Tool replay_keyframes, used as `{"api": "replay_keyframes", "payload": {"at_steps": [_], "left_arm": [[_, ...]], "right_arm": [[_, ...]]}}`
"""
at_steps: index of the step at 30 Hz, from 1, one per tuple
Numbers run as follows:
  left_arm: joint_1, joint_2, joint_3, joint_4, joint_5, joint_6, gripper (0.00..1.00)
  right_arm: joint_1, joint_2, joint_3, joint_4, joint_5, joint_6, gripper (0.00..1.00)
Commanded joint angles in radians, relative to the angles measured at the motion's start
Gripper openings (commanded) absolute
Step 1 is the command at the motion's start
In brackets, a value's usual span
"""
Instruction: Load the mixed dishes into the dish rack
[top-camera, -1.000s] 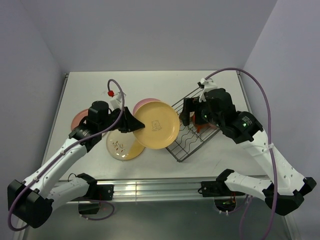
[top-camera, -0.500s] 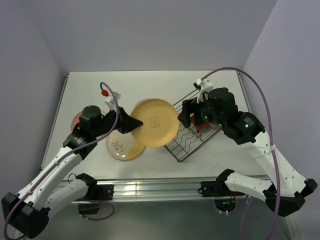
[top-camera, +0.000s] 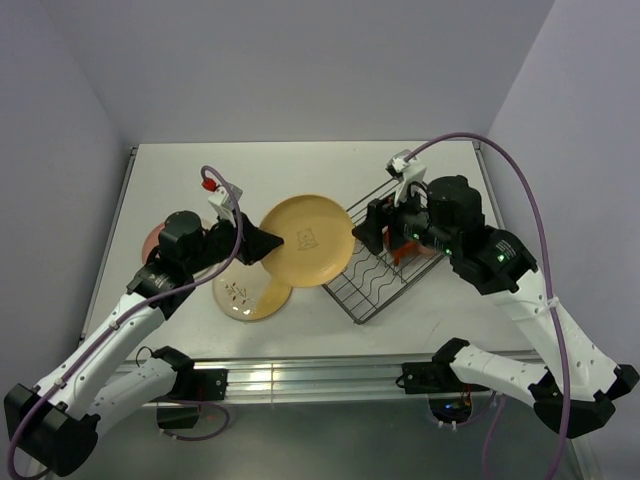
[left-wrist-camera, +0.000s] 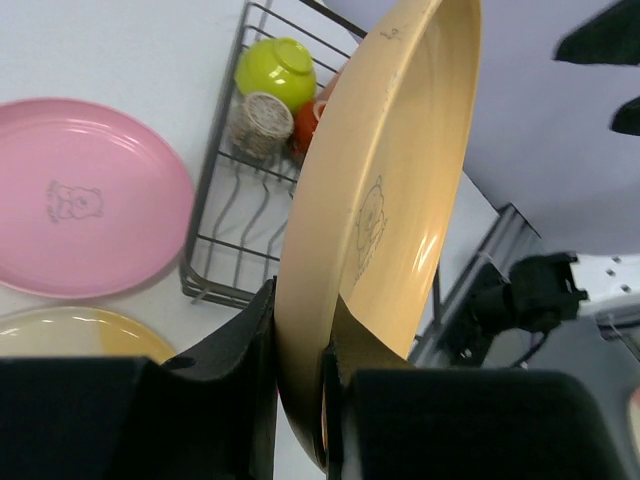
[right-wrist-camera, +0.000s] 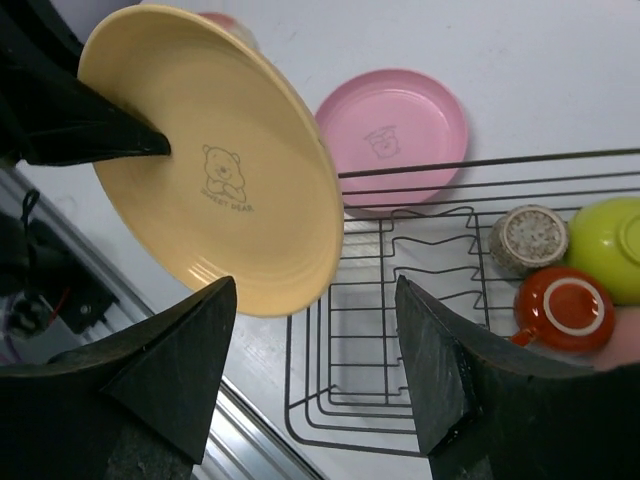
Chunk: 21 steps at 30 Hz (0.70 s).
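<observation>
Crowding one end of the dish rack (right-wrist-camera: 400, 300) are a lime-green bowl (right-wrist-camera: 610, 245), a small grey cup (right-wrist-camera: 528, 238) and an orange-red cup (right-wrist-camera: 565, 305), set close together. A pink plate (right-wrist-camera: 395, 135) lies flat on the table (top-camera: 300, 170) just beside the rack's long side, and a twig-patterned plate (top-camera: 240, 297) lies flat nearer the arm bases, partly under the raised dish in the top view.

The right gripper (right-wrist-camera: 314, 285) hangs over the rack with its jaws spread wide and nothing between them. It sits just beside the rim of the cream-yellow plate (top-camera: 310, 240), between that plate and the crockery in the rack.

The left gripper (left-wrist-camera: 300, 350) is clamped on the cream-yellow plate's lower rim, one finger on each face. The plate is held off the table and steeply tilted — its face turned toward the right wrist camera. In the top view its far edge overlaps the rack's near-left side.

A small bear drawing is printed at the plate's centre, with a short line of lettering beneath that is too small to read with certainty. The pink plate carries a similar bear mark.
</observation>
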<state>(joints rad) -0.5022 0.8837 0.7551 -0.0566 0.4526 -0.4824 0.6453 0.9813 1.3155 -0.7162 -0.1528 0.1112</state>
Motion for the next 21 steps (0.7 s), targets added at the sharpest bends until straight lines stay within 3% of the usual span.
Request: {"api": "replay_keyframes", "payload": {"at_steps": [1, 3, 7, 14, 17, 21], "left_arm": [[-0.012, 0.018, 0.078, 0.083, -0.13, 0.064, 0.0], [-0.044, 0.037, 0.11, 0.071, -0.211, 0.087, 0.0], [-0.181, 0.125, 0.206, 0.037, -0.54, 0.129, 0.0], [-0.383, 0.277, 0.315, -0.012, -1.009, 0.188, 0.0], [-0.446, 0.345, 0.342, -0.002, -1.148, 0.243, 0.0], [-0.489, 0.429, 0.363, 0.035, -1.224, 0.341, 0.0]], "right_arm": [[-0.006, -0.072, -0.005, 0.066, 0.142, 0.094, 0.72], [-0.006, -0.087, 0.008, 0.02, 0.29, 0.146, 0.7], [-0.01, -0.038, 0.111, -0.133, 0.493, 0.307, 0.7], [-0.012, -0.105, 0.143, -0.212, 0.559, 0.298, 0.72], [-0.012, -0.177, 0.114, -0.203, 0.549, 0.274, 0.75], [-0.012, -0.196, 0.129, -0.249, 0.529, 0.271, 0.77]]}}
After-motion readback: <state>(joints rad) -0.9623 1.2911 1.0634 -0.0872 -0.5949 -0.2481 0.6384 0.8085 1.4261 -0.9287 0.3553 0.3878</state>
